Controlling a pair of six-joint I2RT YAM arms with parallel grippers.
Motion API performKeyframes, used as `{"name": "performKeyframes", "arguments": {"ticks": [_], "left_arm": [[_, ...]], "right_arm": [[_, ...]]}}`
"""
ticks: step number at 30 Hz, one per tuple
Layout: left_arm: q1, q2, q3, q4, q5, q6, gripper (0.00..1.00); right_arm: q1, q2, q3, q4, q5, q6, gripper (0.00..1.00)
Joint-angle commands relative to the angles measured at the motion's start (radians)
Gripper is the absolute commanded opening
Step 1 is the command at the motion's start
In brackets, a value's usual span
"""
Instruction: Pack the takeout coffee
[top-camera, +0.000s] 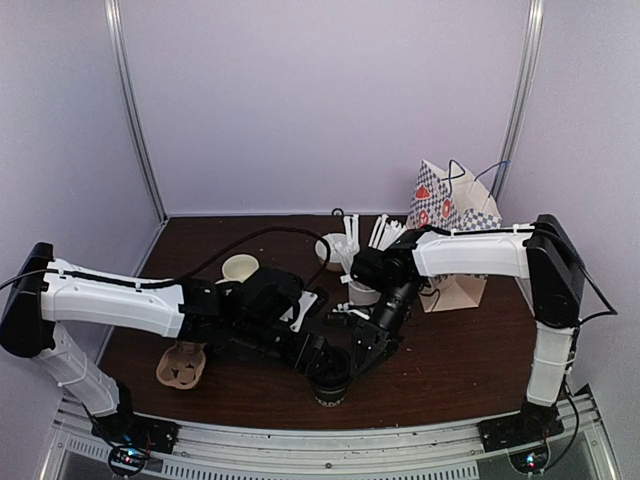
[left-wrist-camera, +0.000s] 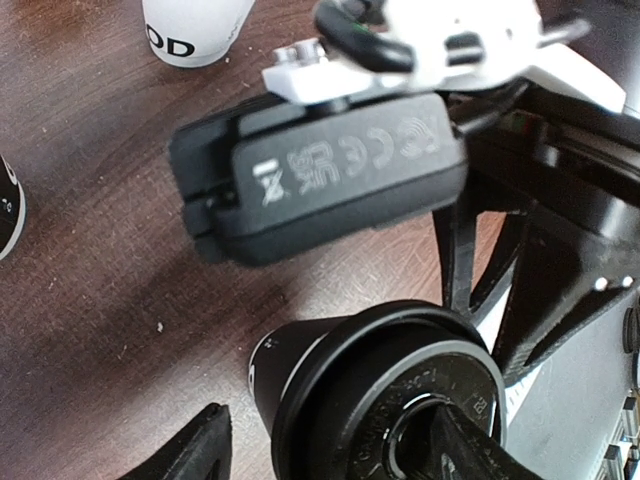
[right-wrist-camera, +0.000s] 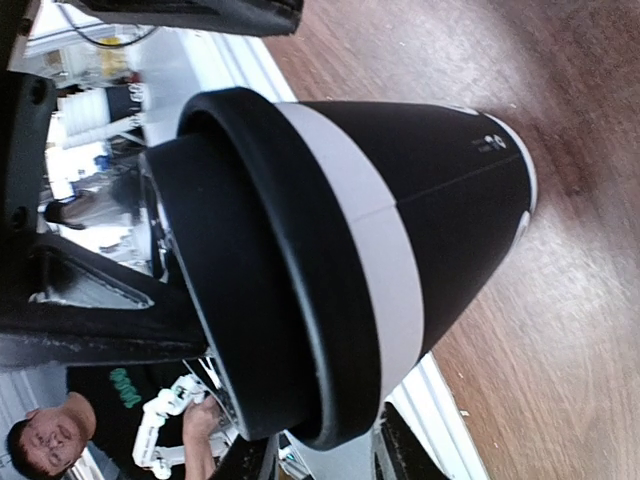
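Observation:
One black takeout coffee cup stands near the table's front edge with its black lid on. My left gripper is open. In the left wrist view one of its fingers rests over the lid's middle and the other finger stands clear to the cup's left. My right gripper comes in from the right. In the right wrist view its fingertips sit close on either side of the lid's rim. A second black cup shows only as a sliver at the left edge.
A cardboard cup carrier lies front left. A cream mug stands behind my left arm. A white cup of stirrers and a checked paper bag stand at the back right. The table's front edge is just beyond the cup.

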Motion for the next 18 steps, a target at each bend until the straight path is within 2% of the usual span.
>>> {"name": "performKeyframes", "arguments": {"ticks": [1, 8, 13, 16, 18], "left_arm": [[-0.018, 0.025, -0.047, -0.054, -0.028, 0.003, 0.72], [-0.018, 0.01, -0.083, -0.038, -0.034, -0.011, 0.72], [-0.018, 0.008, -0.077, -0.023, -0.036, -0.005, 0.71], [-0.019, -0.013, -0.082, -0.02, -0.045, -0.003, 0.72], [-0.019, -0.036, -0.101, -0.011, -0.053, -0.005, 0.71]], "right_arm": [[0.013, 0.142, 0.033, 0.118, 0.529, 0.032, 0.3], [0.02, 0.223, 0.121, 0.071, 0.588, 0.032, 0.3], [0.029, 0.239, 0.144, 0.056, 0.567, -0.018, 0.31], [0.03, 0.203, 0.215, 0.027, 0.55, -0.078, 0.31], [0.027, 0.174, 0.236, 0.04, 0.602, -0.09, 0.31]]}}
